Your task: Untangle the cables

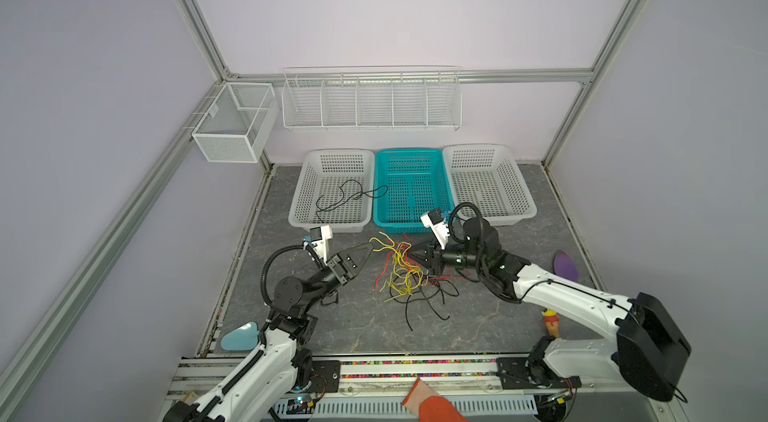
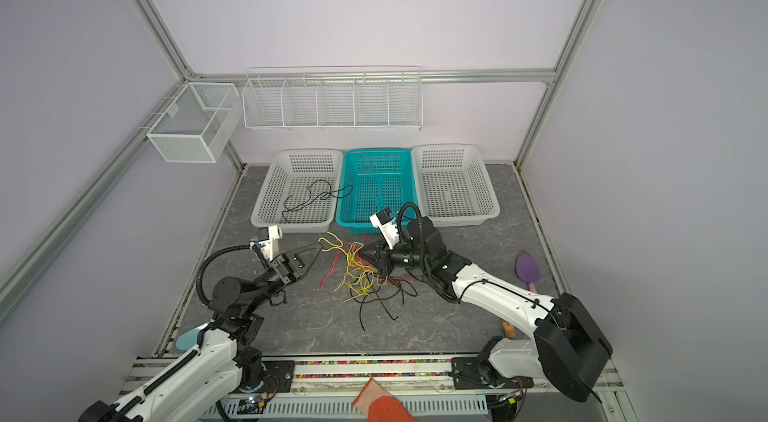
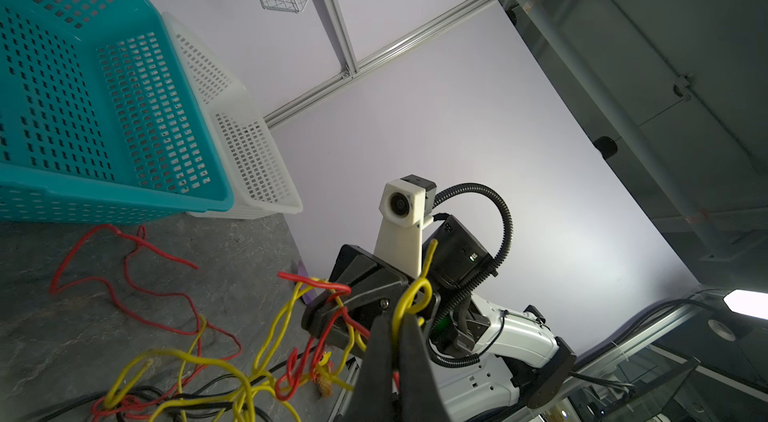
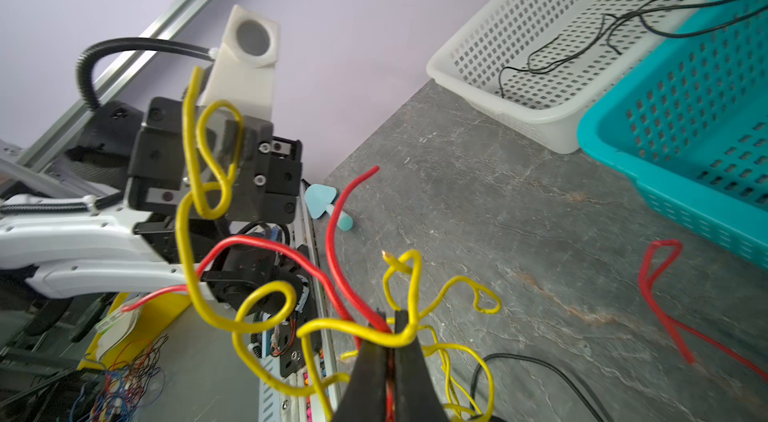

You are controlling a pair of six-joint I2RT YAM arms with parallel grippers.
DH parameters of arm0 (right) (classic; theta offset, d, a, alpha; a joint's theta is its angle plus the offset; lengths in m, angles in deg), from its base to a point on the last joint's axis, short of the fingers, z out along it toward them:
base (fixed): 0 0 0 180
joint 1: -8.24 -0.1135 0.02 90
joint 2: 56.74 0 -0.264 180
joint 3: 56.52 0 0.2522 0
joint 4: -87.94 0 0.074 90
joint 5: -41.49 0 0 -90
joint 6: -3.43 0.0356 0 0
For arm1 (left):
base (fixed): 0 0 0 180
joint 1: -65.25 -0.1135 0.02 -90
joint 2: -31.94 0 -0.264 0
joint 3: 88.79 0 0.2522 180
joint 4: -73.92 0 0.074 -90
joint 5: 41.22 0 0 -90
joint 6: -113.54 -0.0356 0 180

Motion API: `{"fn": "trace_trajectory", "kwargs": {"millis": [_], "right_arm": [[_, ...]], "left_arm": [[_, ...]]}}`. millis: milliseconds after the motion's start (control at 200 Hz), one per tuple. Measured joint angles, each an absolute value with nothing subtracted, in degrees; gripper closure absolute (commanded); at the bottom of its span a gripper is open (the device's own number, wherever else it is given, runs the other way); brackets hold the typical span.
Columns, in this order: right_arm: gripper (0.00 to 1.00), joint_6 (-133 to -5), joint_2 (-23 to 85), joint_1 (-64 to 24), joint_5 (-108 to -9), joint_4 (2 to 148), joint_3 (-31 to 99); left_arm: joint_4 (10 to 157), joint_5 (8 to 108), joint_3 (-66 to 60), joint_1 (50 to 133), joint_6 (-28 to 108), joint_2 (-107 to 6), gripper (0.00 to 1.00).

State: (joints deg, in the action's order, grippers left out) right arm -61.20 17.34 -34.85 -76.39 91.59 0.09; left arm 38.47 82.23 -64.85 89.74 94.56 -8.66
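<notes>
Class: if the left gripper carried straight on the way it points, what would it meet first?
Probably the lifted yellow cables just ahead of the left gripper, then the right gripper facing it; depth is uncertain.

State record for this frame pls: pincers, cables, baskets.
left pincer: shut on a yellow cable
right pincer: shut, apparently on a red cable; a yellow strand drapes across its tips
tangle: red, yellow and black cables knotted on the table between the pincers
black cable: apart, in the left white basket, one loop over the teal basket's edge
teal basket: otherwise empty
right white basket: empty
</notes>
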Motion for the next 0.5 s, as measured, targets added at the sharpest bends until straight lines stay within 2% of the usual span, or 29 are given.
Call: {"fn": "trace_trajectory", "kwargs": {"millis": [215, 500], "right_arm": [[0.93, -59.46, 17.36, -32.44, -67.64, 86.87, 1.93], [0.93, -56.53, 17.54, -28.88, -55.29, 77.75, 1.88]], "left_arm": [[56.42, 81.97, -57.57, 89.74, 87.94, -0.74, 1.00], [74.27, 82.36, -46.29, 89.74, 78.85, 3.15, 1.00]]}}
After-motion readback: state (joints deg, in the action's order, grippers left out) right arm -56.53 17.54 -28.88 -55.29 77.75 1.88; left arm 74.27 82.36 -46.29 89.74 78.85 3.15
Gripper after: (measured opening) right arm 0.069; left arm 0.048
